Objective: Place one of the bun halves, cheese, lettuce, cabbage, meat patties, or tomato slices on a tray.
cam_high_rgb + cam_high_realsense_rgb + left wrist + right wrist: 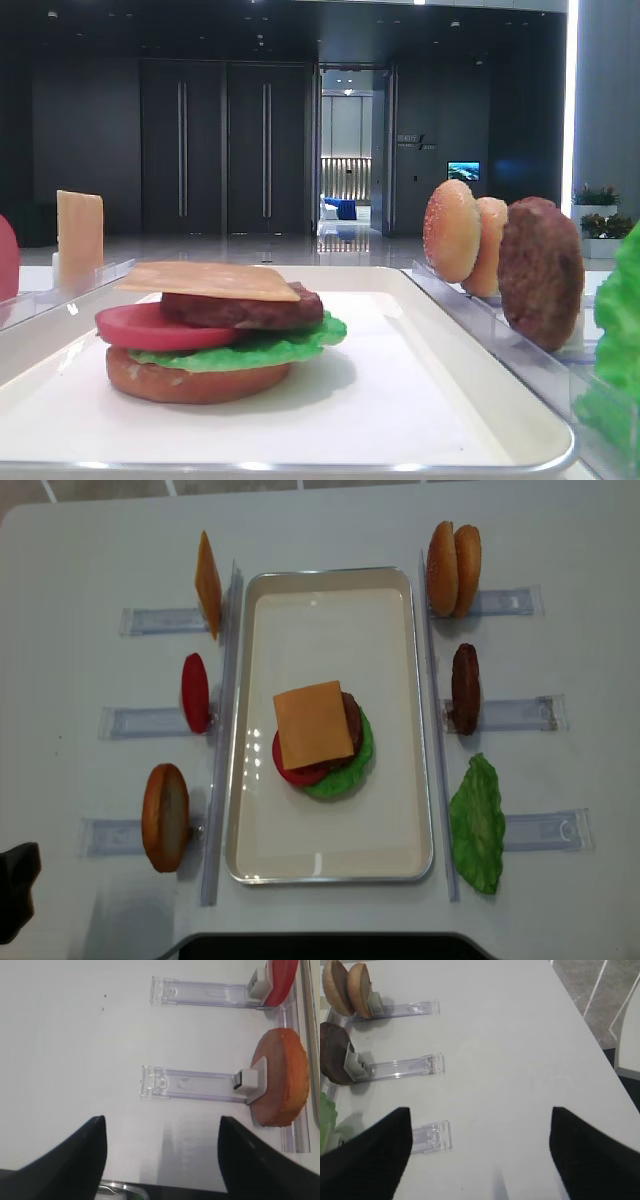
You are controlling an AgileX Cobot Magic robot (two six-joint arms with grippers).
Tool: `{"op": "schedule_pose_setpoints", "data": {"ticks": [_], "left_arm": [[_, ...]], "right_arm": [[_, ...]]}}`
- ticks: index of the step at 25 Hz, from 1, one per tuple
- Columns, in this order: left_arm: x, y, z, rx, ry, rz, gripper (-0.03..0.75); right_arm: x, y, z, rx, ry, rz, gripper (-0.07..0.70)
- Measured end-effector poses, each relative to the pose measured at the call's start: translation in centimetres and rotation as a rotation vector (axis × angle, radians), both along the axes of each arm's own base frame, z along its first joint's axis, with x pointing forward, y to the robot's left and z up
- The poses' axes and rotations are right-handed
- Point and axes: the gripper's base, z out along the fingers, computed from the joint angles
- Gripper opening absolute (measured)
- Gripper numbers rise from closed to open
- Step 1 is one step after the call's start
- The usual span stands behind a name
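I see the cheese (313, 724) lying flat atop the stacked burger, over patty (349, 716), tomato (296, 769), lettuce (348, 770) and bun (195, 380), mid-tray (330, 860). My left gripper (162, 1152) hangs released over bare table beside a racked bun half (281, 1078). My right gripper (481, 1147) is spread wide too, gripping nothing.

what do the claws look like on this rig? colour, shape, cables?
Little shows. Each wrist view shows two matte black fingers, broad at the frame edge and tapering to blunt tips: left claw, right claw. No markings or cables visible. A black part shows at the overhead view's lower left corner.
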Motion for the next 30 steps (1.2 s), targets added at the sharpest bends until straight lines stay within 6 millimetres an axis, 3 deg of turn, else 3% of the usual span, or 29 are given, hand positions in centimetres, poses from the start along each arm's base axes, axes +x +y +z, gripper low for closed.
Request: {"op": "schedule_pose_setpoints", "data": {"ticks": [13,21,30], "left_arm": [[-4.4,-0.3,0.4,0.027,-0.278,-0.104,0.524],[-4.5,-0.4,0.3,0.023,-0.286,-0.112,0.512],[-4.5,-0.4,0.3,0.023,-0.286,-0.113,0.417]], "right_arm": [[0.0,0.0,0.0,0.0,0.0,0.0,0.538],[0.0,0.0,0.0,0.0,0.0,0.0,0.538],[0.0,0.0,0.0,0.0,0.0,0.0,0.538]]}}
